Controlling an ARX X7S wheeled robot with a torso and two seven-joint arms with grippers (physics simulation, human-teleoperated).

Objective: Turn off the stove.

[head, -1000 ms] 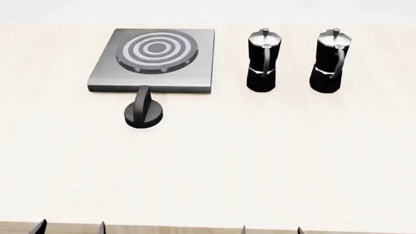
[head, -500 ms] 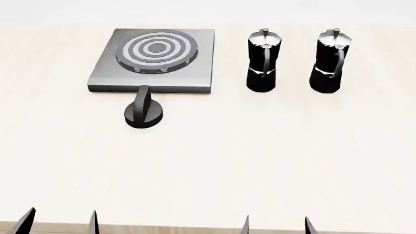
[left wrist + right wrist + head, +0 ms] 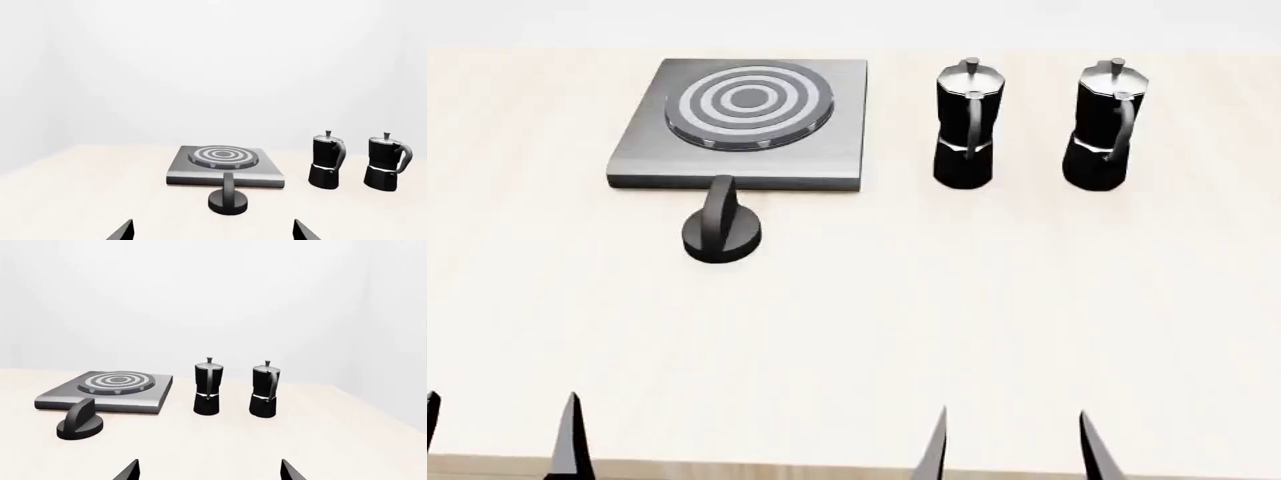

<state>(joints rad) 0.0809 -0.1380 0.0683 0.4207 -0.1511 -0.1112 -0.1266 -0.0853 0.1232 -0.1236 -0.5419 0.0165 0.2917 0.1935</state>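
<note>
Head view: nearest me, at the bottom edge of the frame, my left end effector (image 3: 501,440) shows only as dark fingertips at lower left, set wide apart and holding nothing. My right end effector (image 3: 1012,445) sits at lower centre-right, two thin dark tips (image 3: 936,450), also spread apart, empty. Both hang over the near edge of the pale wooden worktop (image 3: 868,330), well apart from everything on it.

Further up, left of centre, the black ridged knob (image 3: 722,232) stands on the worktop just in front of the stove (image 3: 747,120), its grip bar pointing toward the slab. I can't tell if knob and slab touch. The stove is a flat grey metal slab at upper left of the frame, round burner of concentric rings on top.

To the right of the stove, at about the same depth, two moka pots stand upright: the left moka pot (image 3: 968,125) near the slab's right edge, the right moka pot (image 3: 1112,125) beside it with a clear gap between them.

Left wrist view: fingertips (image 3: 123,231) at the frame bottom, knob (image 3: 228,197) centred between them but far ahead, stove (image 3: 225,165) behind it.

Right wrist view: knob (image 3: 80,422) at lower left, stove (image 3: 110,390) behind, the pots mid-frame, and my open end effector (image 3: 210,471) at the bottom edge.
</note>
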